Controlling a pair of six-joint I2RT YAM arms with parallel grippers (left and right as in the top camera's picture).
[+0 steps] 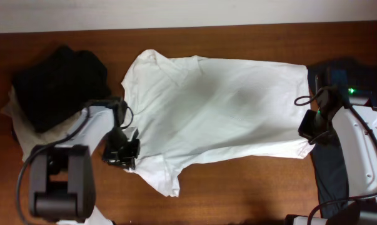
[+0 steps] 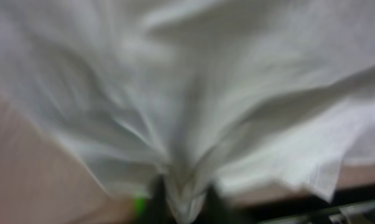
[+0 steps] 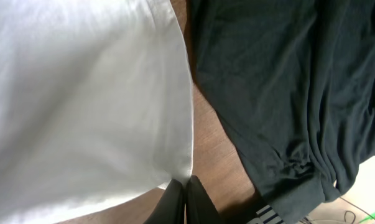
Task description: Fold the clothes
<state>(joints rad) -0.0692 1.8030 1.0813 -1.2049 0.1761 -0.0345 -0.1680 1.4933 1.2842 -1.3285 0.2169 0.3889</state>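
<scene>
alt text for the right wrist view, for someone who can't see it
The right claw pinches the hem corner of a white shirt filling the left side. A dark garment lies crumpled on the right, with a strip of brown table between them.

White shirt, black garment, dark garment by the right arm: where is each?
white shirt [image 1: 219, 112]: overhead view, middle of its body.
black garment [image 1: 60, 84]: overhead view, centre of the heap.
dark garment [image 3: 280, 81]: right wrist view, flat middle stretch.

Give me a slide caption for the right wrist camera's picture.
Right gripper pinches the corner of a large white cotton shirt beside a dark slate-blue garment on a brown wooden table.
</scene>
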